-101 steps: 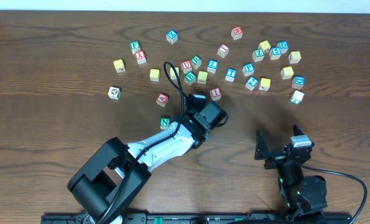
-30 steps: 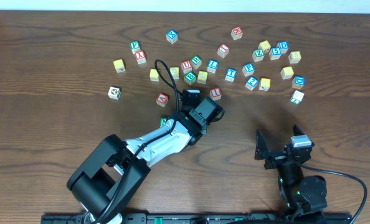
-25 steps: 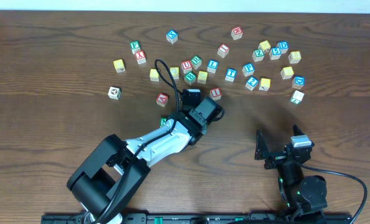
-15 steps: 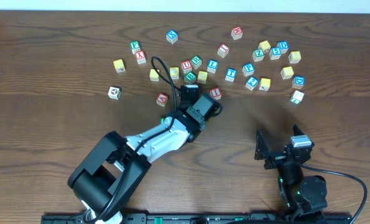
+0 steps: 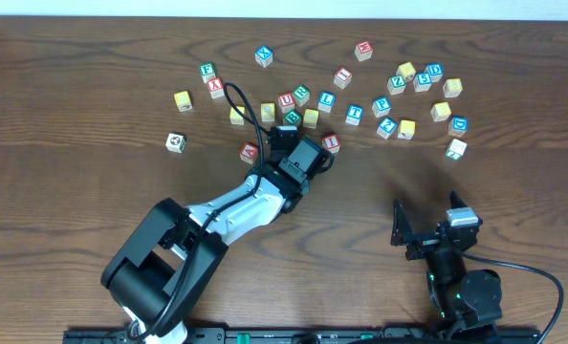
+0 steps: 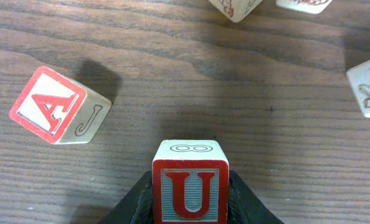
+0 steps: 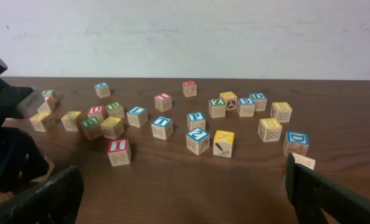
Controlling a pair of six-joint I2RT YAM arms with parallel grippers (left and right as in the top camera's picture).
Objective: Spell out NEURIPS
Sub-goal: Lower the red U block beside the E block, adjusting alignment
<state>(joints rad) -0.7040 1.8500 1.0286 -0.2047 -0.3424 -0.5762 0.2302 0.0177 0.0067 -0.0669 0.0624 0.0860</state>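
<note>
L pincer (image 6: 190, 179): closed on U cube, dark fingers (image 6: 138, 205) flush against both its side faces; nothing else in grip.
U cube (image 6: 190, 194): pale wood, red frame, red U facing wrist cam, outline like an 8 on top face. Sits square betw. the fingers. Hidden under L pincer in overhead.
Lifted or resting on tabletop (image 6: 278, 149): can't tell.
A cube (image 6: 53, 107): red frame, left of L pincer tips and a bit ahead. Apart from U cube, turned at an angle, outlined J on side face.
I cube (image 5: 331, 143): red, just beside L pincer, on the side opposite A cube.
2nd U cube (image 5: 286, 99): red, further ahead of L pincer. Touching a green cube (image 5: 301, 94), in a loose cluster w/ yellow cubes (image 5: 311, 118).
Pale cubes (image 6: 235, 7): at top edge of wrist view, ahead of L pincer; letters not readable.
R pincer (image 7: 182, 169): wide open, empty, one finger in each lower corner of its own cam. Well apart from L pincer and from every cube.
P cube (image 7: 196, 120): blue frame, ahead of R pincer, near middle of the scatter. T cube (image 7: 162, 126) to its left, 2 cube (image 7: 197, 140) nearer R pincer.
Yellow K cube (image 7: 223, 142): just right of 2 cube, ahead of R pincer.
D cube (image 7: 295, 142): blue, ahead and to right of R pincer.
Other letters: too small to read.
</note>
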